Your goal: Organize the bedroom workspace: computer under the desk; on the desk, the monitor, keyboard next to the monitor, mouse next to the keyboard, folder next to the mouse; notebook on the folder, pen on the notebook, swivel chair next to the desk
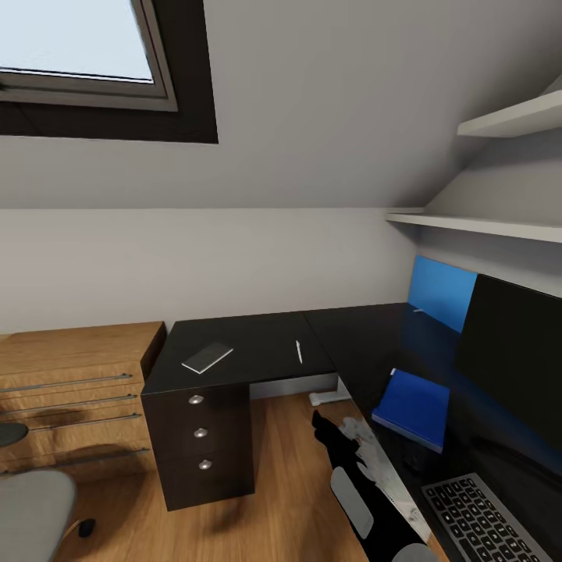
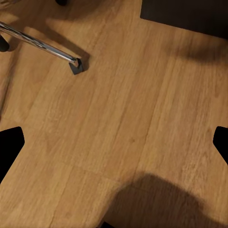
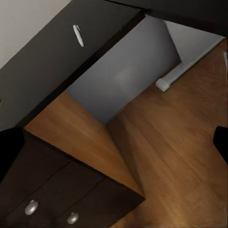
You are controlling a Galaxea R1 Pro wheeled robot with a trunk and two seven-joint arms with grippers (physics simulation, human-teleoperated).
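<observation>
The keyboard (image 1: 490, 521) lies at the desk's (image 1: 359, 343) near edge before the monitor (image 1: 511, 367), the folder (image 1: 412, 406) just beyond. Farther off, notebook (image 1: 207, 357) and pen (image 1: 298, 351) rest on the far wing. My left gripper (image 2: 114, 142) and right gripper (image 3: 114, 142) spread wide, empty.

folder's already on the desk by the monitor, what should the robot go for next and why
Probably reach the right arm toward the notebook, since it has to go on the folder before the pen does. Both lie on the far wing of the desk, apart from the folder, which is bare on top. The right gripper hangs low beside the desk, holding nothing.
</observation>
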